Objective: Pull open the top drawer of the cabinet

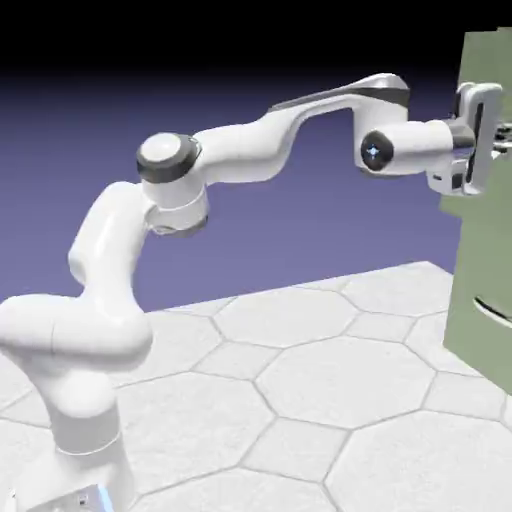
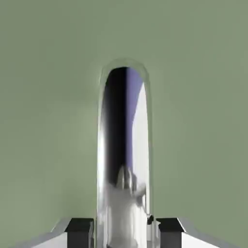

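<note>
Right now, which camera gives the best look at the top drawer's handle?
The hand view: the handle fills its middle, large and shiny, running down between the tool's fingertips. The exterior view shows only a bit of it at the right edge, mostly hidden by the tool.

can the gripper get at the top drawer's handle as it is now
yes, it looks so: the shiny handle runs in between the gripper's two fingers, one close on each side, with nothing seen in the way
</note>
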You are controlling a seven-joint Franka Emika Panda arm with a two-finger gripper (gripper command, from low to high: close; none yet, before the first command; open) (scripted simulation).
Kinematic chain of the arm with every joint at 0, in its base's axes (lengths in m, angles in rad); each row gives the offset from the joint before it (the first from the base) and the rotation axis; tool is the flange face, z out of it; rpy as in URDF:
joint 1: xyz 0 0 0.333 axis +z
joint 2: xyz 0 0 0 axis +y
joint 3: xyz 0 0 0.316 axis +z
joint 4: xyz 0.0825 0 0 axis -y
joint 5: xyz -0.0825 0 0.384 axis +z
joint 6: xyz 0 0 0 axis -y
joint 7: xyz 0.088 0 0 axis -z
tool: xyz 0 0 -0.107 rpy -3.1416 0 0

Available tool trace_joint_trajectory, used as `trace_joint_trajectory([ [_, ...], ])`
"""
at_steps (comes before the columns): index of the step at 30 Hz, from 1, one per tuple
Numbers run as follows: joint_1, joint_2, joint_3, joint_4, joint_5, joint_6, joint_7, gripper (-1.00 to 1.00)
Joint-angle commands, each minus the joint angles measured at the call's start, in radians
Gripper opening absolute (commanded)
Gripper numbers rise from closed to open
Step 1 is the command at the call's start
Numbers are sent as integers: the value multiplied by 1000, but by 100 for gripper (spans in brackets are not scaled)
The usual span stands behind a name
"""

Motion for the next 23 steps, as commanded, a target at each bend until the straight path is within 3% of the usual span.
trace_joint_trajectory([
  [1, 30, 8, -16, -36, 2, -9, -14, -100],
  [20, 653, -18, -463, -697, -62, -157, -124, -100],
  [21, 653, -18, -463, -697, -62, -157, -124, 100],
  [23, 689, -32, -493, -733, -76, -162, -120, 100],
])
